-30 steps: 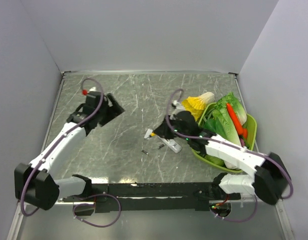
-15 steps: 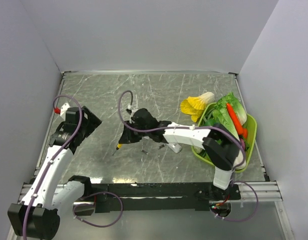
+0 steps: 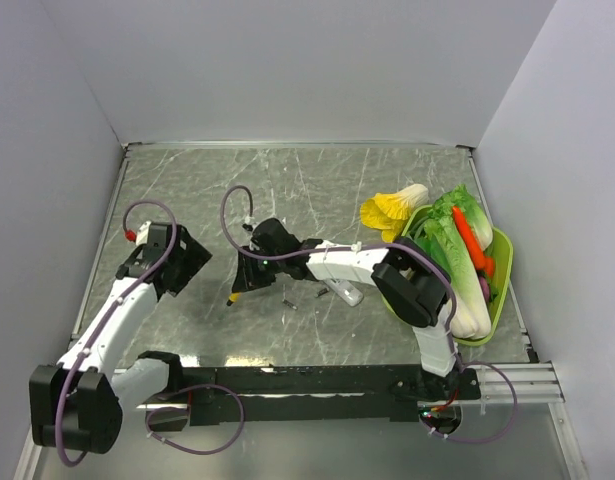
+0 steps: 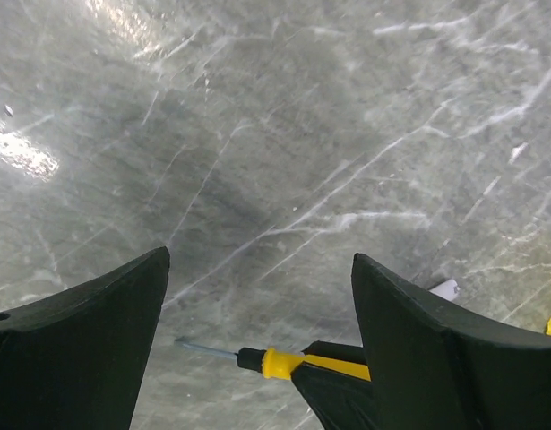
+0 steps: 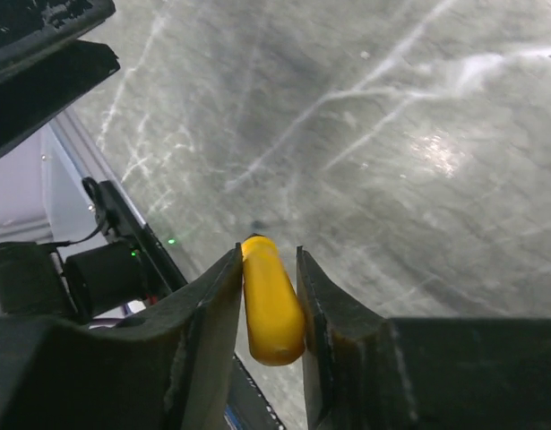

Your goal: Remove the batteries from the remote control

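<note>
Right wrist view: right gripper clamped the yellow tool, left gripper gaped empty; batteries seemingly lay out, so the tool needed parking

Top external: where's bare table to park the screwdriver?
Bare: far half of the table, beyond left gripper and right gripper holding the screwdriver; also the near strip between the batteries and front rail. Crowded: around the remote and basket.

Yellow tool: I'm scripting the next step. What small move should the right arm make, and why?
Probably lower the right pincer and set the tool down: it holds the tool over bare table, left of the remote, and both batteries seem already out.
</note>
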Motion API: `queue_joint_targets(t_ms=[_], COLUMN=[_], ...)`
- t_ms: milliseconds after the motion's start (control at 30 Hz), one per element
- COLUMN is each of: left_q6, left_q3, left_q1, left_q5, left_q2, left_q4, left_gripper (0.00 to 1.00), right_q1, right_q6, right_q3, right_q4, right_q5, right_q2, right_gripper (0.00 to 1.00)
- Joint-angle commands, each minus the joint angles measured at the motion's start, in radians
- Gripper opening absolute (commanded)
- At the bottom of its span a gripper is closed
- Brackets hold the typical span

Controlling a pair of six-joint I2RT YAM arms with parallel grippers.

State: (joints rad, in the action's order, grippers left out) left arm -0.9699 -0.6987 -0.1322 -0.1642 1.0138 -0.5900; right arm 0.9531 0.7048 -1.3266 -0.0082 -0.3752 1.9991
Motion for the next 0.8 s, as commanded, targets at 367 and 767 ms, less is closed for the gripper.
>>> queue_joint_targets(t_ms=[367,767], left_q6=[-0.059,-0.034], left_q3=[0.044,0.088], left_q1=[0.019,0.017], left_q5=[0.075,0.208], left_q2=[0.174,0.200], left_q4=[0.130,0.219], left_gripper=[0.83,0.82], right_q1=[-0.080,-0.108], right_q6=[-0.028,-0.119], right_q3=[-0.014,-0.025], right_q4=[-0.026,-0.144], right_q5=[0.039,0.168], right_q2=[0.001,-0.138], right_gripper=[0.61,0.76])
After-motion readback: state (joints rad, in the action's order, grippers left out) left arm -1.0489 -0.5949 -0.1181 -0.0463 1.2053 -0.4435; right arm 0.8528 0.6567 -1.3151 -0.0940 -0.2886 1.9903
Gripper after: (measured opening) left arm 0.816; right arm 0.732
